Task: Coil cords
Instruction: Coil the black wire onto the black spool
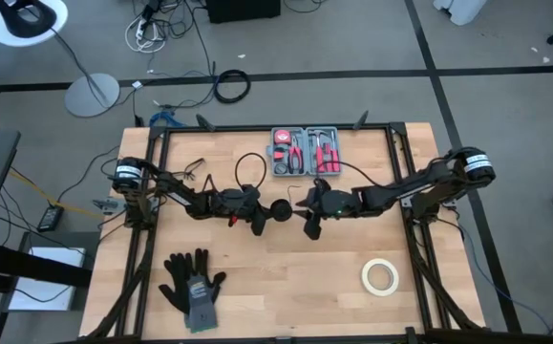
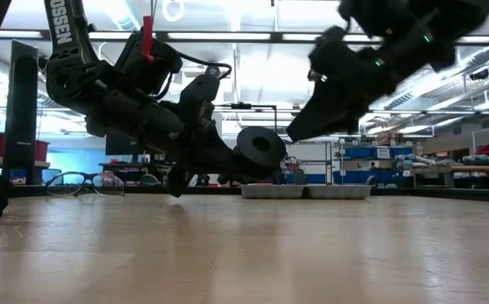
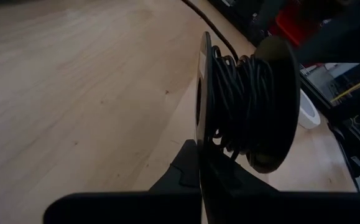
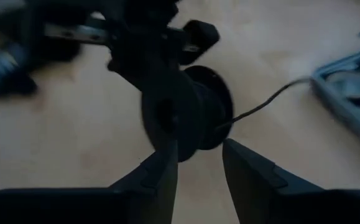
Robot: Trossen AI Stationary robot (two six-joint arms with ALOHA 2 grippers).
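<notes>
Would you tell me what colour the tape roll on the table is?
White, or off-white; the tape roll shows best in the high view.

Light wooden table [image 1: 286, 287], plank top. On it: a grey tool tray [image 1: 306, 151] with red-handled pliers at the far edge, a white tape roll [image 1: 380, 276] near right, black gloves [image 1: 193, 284] near left.

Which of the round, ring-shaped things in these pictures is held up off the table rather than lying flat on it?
The black cord spool, gripped by the left gripper at mid-table. The white tape roll lies flat near the right front corner; the right gripper holds nothing.
</notes>
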